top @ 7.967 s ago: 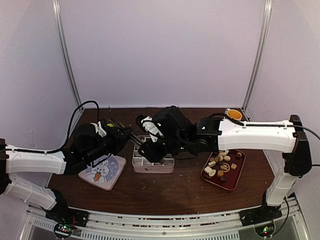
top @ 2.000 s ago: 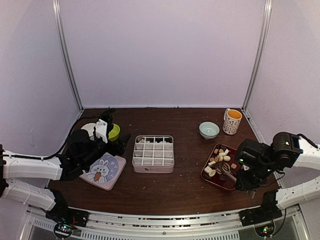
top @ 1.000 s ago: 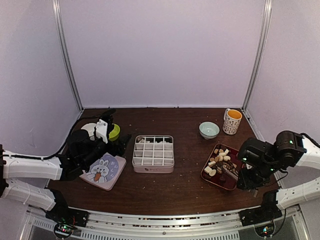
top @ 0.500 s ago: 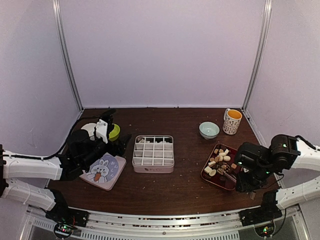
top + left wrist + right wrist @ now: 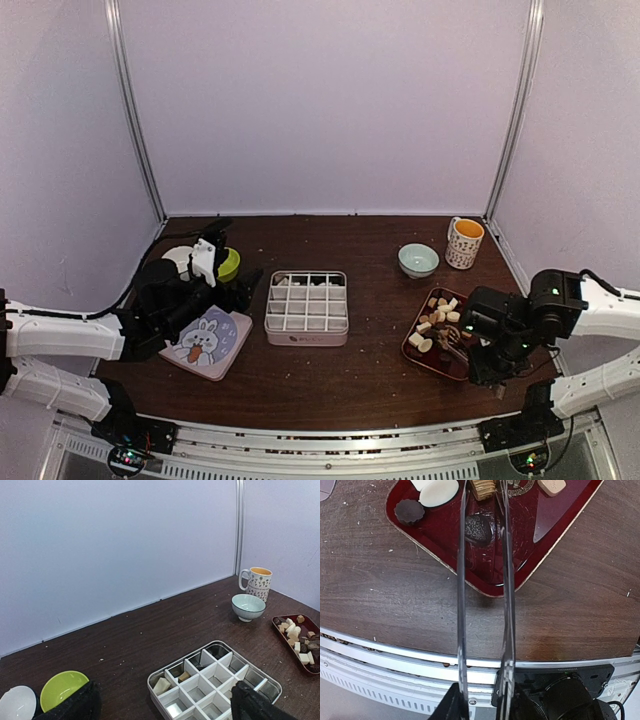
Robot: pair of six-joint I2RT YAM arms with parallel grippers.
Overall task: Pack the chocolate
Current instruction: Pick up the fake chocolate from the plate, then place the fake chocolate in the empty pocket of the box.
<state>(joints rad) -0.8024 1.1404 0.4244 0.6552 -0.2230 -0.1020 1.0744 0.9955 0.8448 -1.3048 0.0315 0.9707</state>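
Brown table [image 5: 370,260]. White grid box [image 5: 306,338] mid, 2 tan bits [image 5: 161,685] in adjacent cells. Red tray [image 5: 530,545] on R holds chocolate [image 5: 432,322]: cream/tan/dk brown, round + blocky. L gripper [image 5: 166,700] wide apart, empty. R gripper [image 5: 482,510] narrow gap, holding tongs, tips at tan ridged piece [image 5: 479,530].

On my brown desk [image 5: 370,245] I see a grid box [image 5: 307,308] mid-desk, a bunny lid [image 5: 205,342], green bowl [image 5: 62,690] and white bowl [image 5: 17,705] left, a red tray [image 5: 442,535], teal bowl [image 5: 418,260] and mug [image 5: 465,242] right.
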